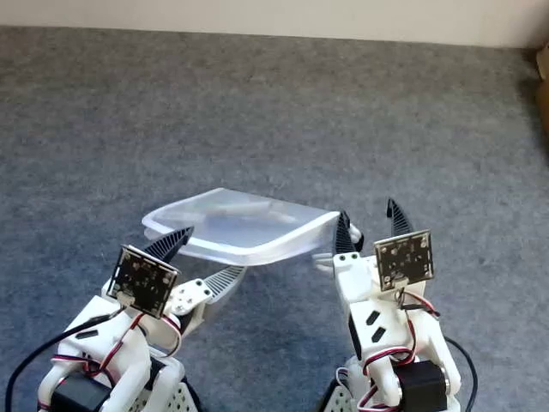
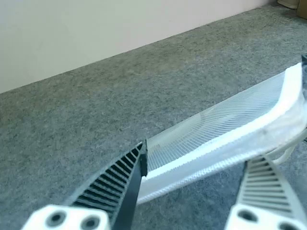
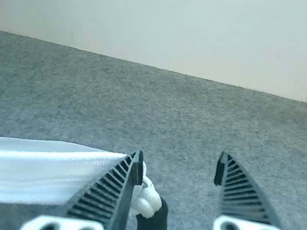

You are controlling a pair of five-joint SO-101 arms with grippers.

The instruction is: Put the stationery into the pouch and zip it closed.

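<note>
A translucent white pouch (image 1: 240, 225) lies on the grey carpet in front of both arms, its thick zipper edge (image 1: 274, 249) facing them. My left gripper (image 1: 202, 257) is open and straddles the near left part of that edge. In the left wrist view the zipper edge (image 2: 225, 139) runs between the fingertips of the left gripper (image 2: 197, 157). My right gripper (image 1: 371, 225) is open at the pouch's right end. In the right wrist view, the right gripper (image 3: 179, 162) has only carpet between its fingers, with the white zipper pull (image 3: 147, 200) beside one finger. I cannot make out the pouch's contents.
Grey carpet (image 1: 274, 112) stretches around the pouch up to a pale wall (image 1: 274, 15) at the far edge. A brown object (image 1: 543, 86) shows at the right border. Red and black cables hang by both arm bases.
</note>
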